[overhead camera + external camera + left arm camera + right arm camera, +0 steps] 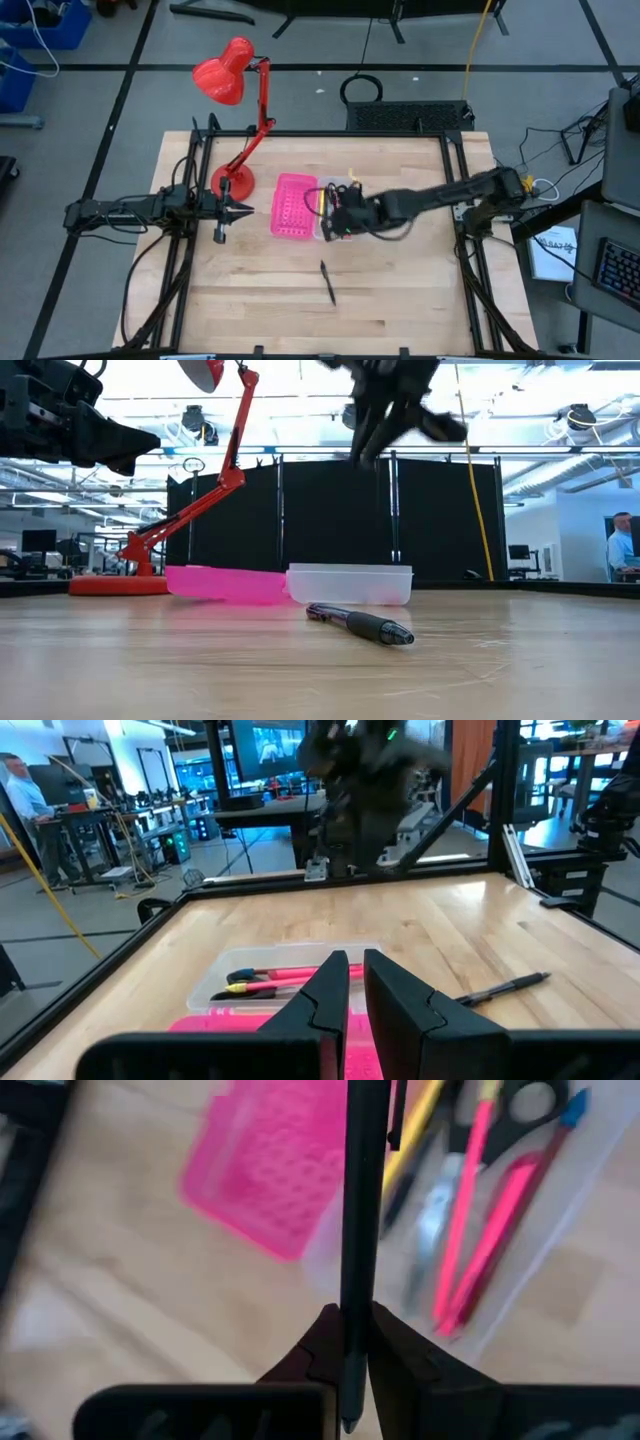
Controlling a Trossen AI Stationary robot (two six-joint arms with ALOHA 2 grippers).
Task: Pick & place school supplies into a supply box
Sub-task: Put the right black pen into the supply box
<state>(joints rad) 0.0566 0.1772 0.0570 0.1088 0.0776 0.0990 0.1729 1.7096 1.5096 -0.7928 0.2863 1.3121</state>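
Note:
The clear supply box [345,188] [350,583] stands mid-table beside a pink perforated tray [293,205]. In the box lie black-handled scissors [520,1100], pink pens [480,1250] and a yellow pencil [420,1130]. My right gripper [335,222] [350,1325] hovers above the box, shut on a black pen [358,1230]. A second black pen [327,282] [360,626] lies flat on the table nearer the front edge. My left gripper [240,211] [354,980] waits left of the pink tray, shut and empty. My right gripper pinches the black pen between its two fingers near one end [353,1315], from above, with the fingers across the pen. A short stub sticks out behind the fingers and the long part reaches out over the box. The pen is lifted clear of table and box.
A red desk lamp [245,130] stands on its round base [232,183] at the far left of the table, close to my left gripper. Black frame rails run along the table's edges. Bare wood lies in front of the trays around the loose pen.

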